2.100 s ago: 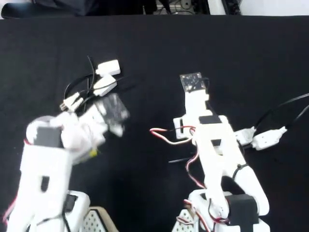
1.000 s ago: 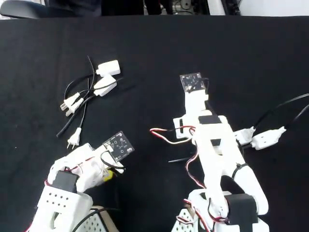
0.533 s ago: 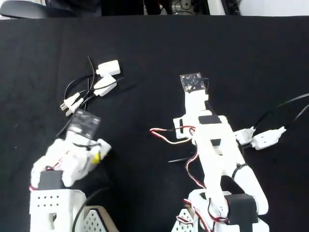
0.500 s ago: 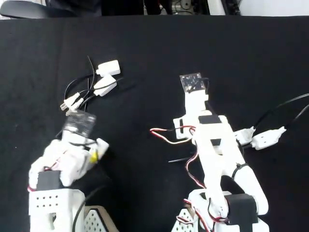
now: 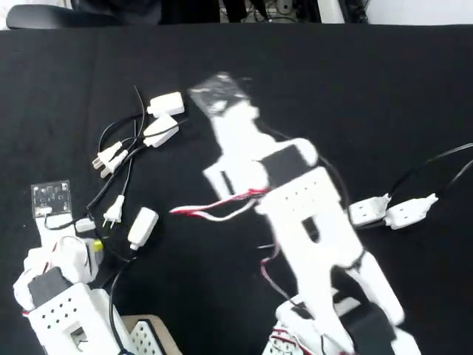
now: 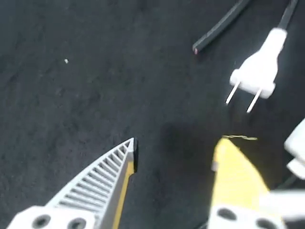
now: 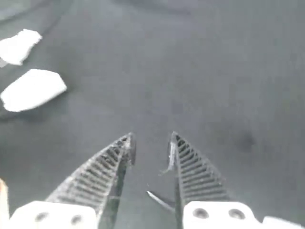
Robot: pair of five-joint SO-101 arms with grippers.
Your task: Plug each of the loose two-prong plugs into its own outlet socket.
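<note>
A loose white two-prong plug lies on the black table, prongs toward the left arm; in the left wrist view this plug sits just beyond my open, empty left gripper. A white socket block lies beside it. Two more plugs and two white outlet sockets are tangled in black cords at the back left. My right gripper hovers over bare cloth near those sockets, narrowly open and empty. The right arm stretches diagonally toward them.
Two further white sockets on black cords lie at the right edge. A cut black cable end lies near the single plug. Red and white wires hang off the right arm.
The left arm swung left and drew back toward the table's near-left corner, uncovering the single plug and the white block. The right arm swung from the centre up and left toward the sockets.
</note>
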